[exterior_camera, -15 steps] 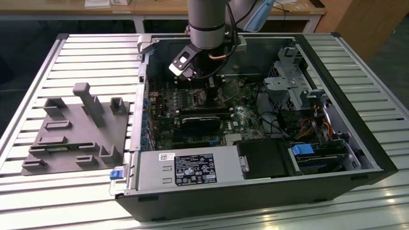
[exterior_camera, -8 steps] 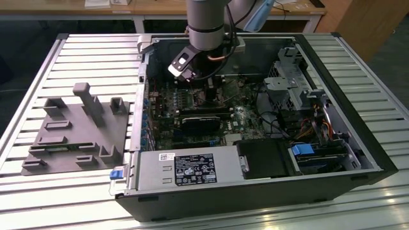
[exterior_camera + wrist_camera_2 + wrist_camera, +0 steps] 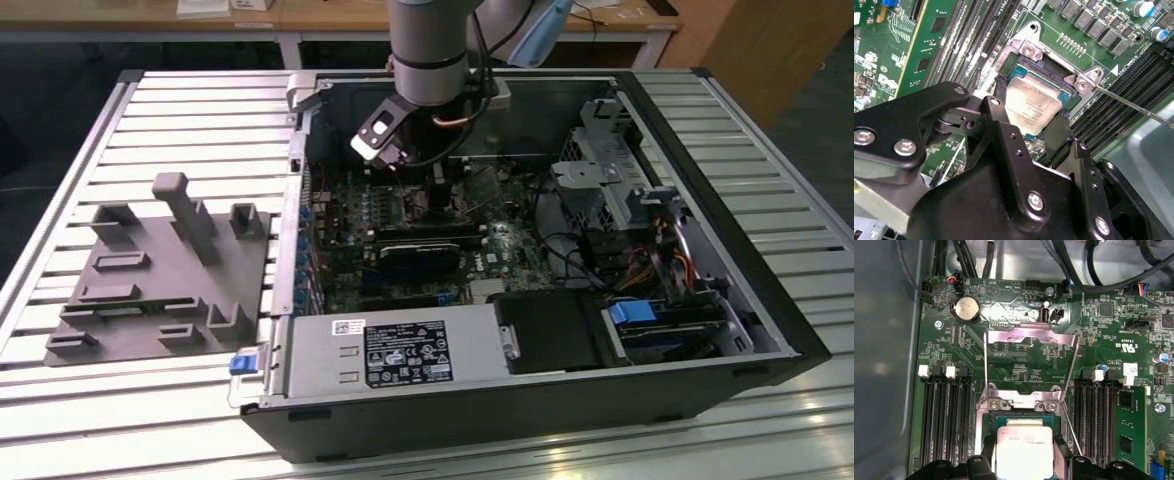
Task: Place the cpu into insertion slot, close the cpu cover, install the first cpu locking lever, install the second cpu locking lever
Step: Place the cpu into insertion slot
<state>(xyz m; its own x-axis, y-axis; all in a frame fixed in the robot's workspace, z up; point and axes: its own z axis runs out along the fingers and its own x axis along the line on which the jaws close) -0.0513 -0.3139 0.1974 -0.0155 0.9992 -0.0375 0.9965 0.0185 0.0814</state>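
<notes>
The cpu [image 3: 1030, 102] [image 3: 1023, 452], a pale silver-tan square chip, hangs just over the insertion slot [image 3: 1050, 75] [image 3: 1021, 418], a dark socket on the green board. My gripper [image 3: 1032, 114] is shut on it, with one black finger [image 3: 1002, 102] against each of two opposite edges. The cpu cover [image 3: 1004, 335], a silver frame with a big window, stands flipped open beyond the socket. Two thin wire locking levers [image 3: 985, 360] [image 3: 1070, 422] are swung free on either side; one lever [image 3: 1134, 102] shows in the second wrist view. In the exterior view the gripper [image 3: 407, 170] reaches down into the open computer case.
Long black memory slots [image 3: 946, 425] flank the socket, and a green memory module [image 3: 1129, 425] stands in one. A coin battery [image 3: 966, 308] and cables lie beyond the cover. A power supply [image 3: 387, 355] and drive cage [image 3: 601, 160] crowd the case. A grey fixture [image 3: 160, 270] sits outside on the slatted table.
</notes>
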